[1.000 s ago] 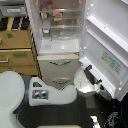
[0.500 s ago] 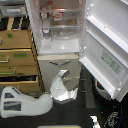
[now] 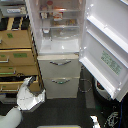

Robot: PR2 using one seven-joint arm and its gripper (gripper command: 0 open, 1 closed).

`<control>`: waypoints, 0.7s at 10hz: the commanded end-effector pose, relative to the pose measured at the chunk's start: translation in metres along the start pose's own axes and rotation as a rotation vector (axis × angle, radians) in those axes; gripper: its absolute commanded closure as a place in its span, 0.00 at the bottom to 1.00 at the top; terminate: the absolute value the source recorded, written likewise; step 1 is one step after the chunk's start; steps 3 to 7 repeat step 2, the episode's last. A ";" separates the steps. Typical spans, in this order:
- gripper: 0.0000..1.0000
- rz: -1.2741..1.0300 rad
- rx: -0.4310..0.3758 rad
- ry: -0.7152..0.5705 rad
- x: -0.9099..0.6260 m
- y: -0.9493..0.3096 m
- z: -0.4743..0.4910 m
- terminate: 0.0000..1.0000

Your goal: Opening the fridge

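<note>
The fridge (image 3: pixel 59 55) is seen at centre, its upper door (image 3: pixel 107 45) swung wide toward the exterior view's right. The gripper (image 3: pixel 31 80) is being held low beside the wooden cabinet (image 3: pixel 17 55); the fingers' spread cannot be told. Two lower drawers (image 3: pixel 60 72) are shut.
</note>
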 end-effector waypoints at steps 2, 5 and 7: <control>0.00 0.162 0.020 -0.031 -0.093 0.047 -0.096 1.00; 0.00 0.162 0.020 -0.031 -0.093 0.047 -0.096 1.00; 0.00 0.162 0.020 -0.031 -0.093 0.047 -0.096 1.00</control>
